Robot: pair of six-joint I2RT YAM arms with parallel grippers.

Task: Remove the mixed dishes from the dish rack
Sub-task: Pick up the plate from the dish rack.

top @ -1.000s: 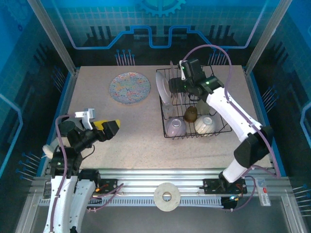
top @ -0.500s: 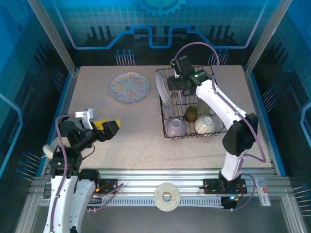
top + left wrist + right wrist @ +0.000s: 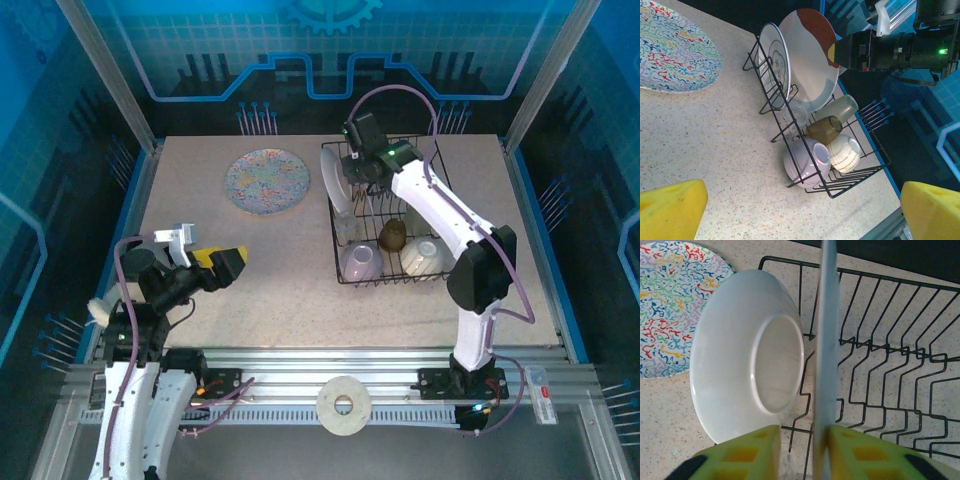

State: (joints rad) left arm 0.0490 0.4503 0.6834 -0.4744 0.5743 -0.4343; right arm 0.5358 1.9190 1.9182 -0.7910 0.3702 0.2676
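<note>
The black wire dish rack [image 3: 345,277] stands at the table's right, and my right gripper [image 3: 352,170] reaches down into its far end. Two plates stand upright there. In the right wrist view, the right gripper [image 3: 804,432] straddles the rim of the edge-on red-and-white plate [image 3: 826,340]. Its right pad touches the plate while the left pad stands a small gap off. The other white plate [image 3: 747,360] leans just to the left. A lavender bowl [image 3: 807,162], cream bowl [image 3: 844,152], brown cup [image 3: 824,129] and glass [image 3: 842,107] lie in the rack's near end. My left gripper [image 3: 232,262] hovers open and empty near the left base.
A speckled floral plate [image 3: 266,181] lies flat on the table left of the rack. Bare tabletop stretches between it and the left gripper [image 3: 802,207]. The rack's upright prongs [image 3: 880,355] crowd the space beside the gripped plate.
My right gripper has slid left and back over the rack's plates, and its jaws have narrowed round the red-and-white plate's rim. The left arm has not moved.
</note>
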